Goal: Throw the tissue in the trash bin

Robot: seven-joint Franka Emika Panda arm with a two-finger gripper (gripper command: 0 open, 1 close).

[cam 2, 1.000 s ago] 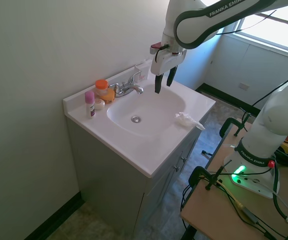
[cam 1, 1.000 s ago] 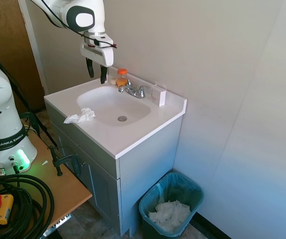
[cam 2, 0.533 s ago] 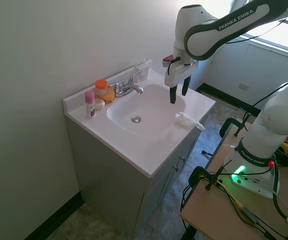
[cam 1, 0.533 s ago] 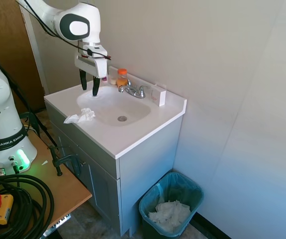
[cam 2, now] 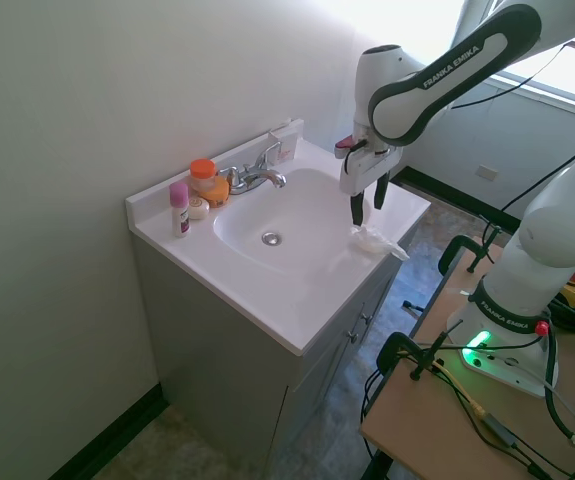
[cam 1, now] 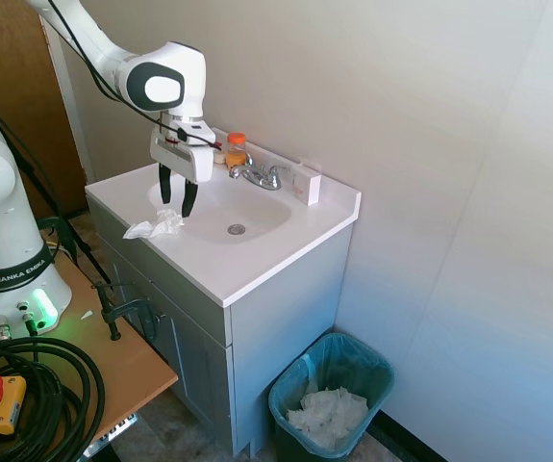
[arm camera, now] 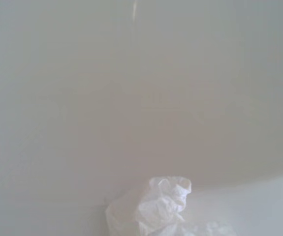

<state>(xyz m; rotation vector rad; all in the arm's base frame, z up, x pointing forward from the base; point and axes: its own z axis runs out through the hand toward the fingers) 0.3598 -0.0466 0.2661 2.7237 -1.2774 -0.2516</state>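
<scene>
Hovering with jaws [cam 1: 175,204] apart just above the tissue [cam 1: 156,226], which lies slightly nearer on the counter [cam 1: 257,265] edge.

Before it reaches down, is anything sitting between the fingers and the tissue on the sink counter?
Nothing visible. The gripper hangs open just above the tissue, which lies alone on the counter's front edge beside the basin.

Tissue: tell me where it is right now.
The tissue lies on the front rim of the white sink counter, at the basin's edge, just below the open gripper; the wrist view shows it too.
</scene>
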